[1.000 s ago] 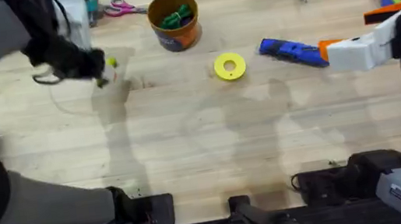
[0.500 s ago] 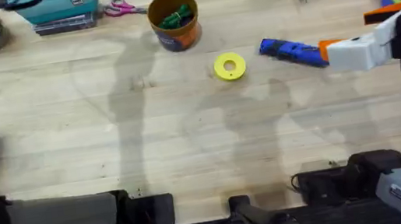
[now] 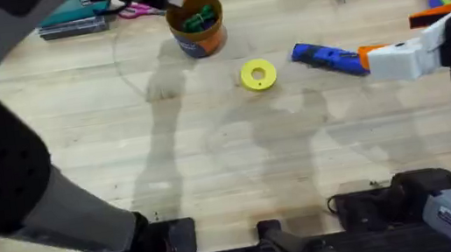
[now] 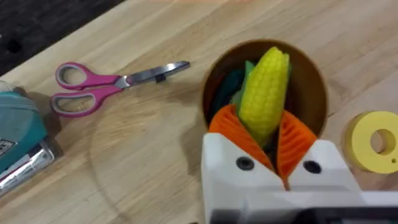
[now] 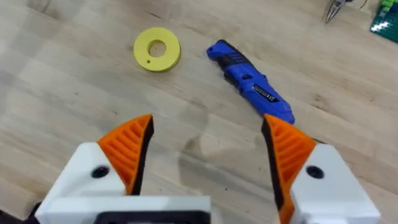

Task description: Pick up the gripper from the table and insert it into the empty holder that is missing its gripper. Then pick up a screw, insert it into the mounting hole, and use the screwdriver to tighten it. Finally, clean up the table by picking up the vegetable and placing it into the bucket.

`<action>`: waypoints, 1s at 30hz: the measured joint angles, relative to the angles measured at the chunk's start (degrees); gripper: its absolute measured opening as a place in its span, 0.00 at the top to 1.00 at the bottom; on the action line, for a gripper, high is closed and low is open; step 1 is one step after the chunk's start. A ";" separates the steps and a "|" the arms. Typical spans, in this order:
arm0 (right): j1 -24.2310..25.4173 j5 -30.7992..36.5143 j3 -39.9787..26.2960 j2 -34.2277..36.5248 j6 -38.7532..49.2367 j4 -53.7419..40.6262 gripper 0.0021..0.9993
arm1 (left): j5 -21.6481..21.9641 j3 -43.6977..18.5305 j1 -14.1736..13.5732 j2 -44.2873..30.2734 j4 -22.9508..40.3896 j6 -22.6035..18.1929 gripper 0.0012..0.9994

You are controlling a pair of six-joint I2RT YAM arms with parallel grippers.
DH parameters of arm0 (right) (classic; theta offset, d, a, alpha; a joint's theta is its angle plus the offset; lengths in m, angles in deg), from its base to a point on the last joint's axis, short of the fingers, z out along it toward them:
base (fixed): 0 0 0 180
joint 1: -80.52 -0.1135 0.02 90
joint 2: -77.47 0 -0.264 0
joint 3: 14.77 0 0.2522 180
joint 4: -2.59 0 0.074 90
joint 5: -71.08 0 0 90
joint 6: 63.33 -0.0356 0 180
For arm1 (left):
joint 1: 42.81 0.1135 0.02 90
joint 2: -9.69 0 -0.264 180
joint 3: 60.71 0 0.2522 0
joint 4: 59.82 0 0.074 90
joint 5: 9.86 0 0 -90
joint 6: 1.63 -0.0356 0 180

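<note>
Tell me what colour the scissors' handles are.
Pink; the scissors show best in the left wrist view, lying beside the bucket.

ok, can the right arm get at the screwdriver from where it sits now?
Probably yes. The right gripper is open, and the blue screwdriver lies just ahead of it on bare table, nothing between them. The yellow disc sits off to one side.

1. You see a small yellow toy corn vegetable [image 4: 263,87] with bumpy rows.
2. The round bucket [image 4: 311,93] is orange-brown outside, dark inside, with dark green pieces [image 3: 197,19].
3. The long plastic screwdriver [image 5: 250,81] is blue.
4. The flat round disc [image 5: 157,49] is yellow.
5. The metal scissors [image 4: 106,84] have pink handles.
6. The ribbed finger pads [image 5: 129,149] are orange.
</note>
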 joint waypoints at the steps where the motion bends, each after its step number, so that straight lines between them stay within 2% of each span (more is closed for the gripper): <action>1: 0.00 0.00 0.00 0.00 0.00 0.00 0.00 | 0.00 0.00 -0.09 -0.37 0.00 0.00 0.97; 2: 0.00 0.00 0.00 0.00 0.00 0.00 0.00 | 0.00 0.02 -0.10 -0.63 0.04 0.02 0.97; 3: 0.00 0.00 0.00 0.00 0.00 0.00 0.00 | 0.00 0.04 -0.08 -0.70 0.01 -0.09 0.93; 7: 0.00 0.00 0.00 0.00 0.00 0.00 0.00 | 0.00 0.04 0.10 -0.57 -0.20 0.05 0.30; 8: 0.00 0.00 0.00 0.00 0.00 0.00 0.00 | 0.02 0.04 0.09 -0.57 -0.10 0.07 0.16; 9: 0.00 0.00 0.00 0.00 0.00 0.02 0.00 | 0.01 0.04 0.08 -0.57 -0.01 0.34 0.05; 11: 0.00 0.00 0.00 0.00 0.00 0.00 0.00 | 0.02 0.04 0.08 -0.50 0.13 0.42 0.02; 18: 0.00 0.00 0.00 0.00 0.00 0.00 0.00 | 0.54 0.04 0.08 4.64 6.02 0.43 0.01; 22: 0.00 0.00 0.00 0.00 0.00 0.00 0.00 | 2.22 0.04 0.08 11.41 13.88 0.42 0.01; 25: 0.00 0.00 0.00 0.00 0.00 0.02 0.00 | 3.41 0.02 0.08 16.05 22.22 0.42 0.01; 30: 0.00 0.00 0.00 0.00 0.00 0.02 0.00 | 4.77 0.02 0.08 20.49 34.34 0.42 0.01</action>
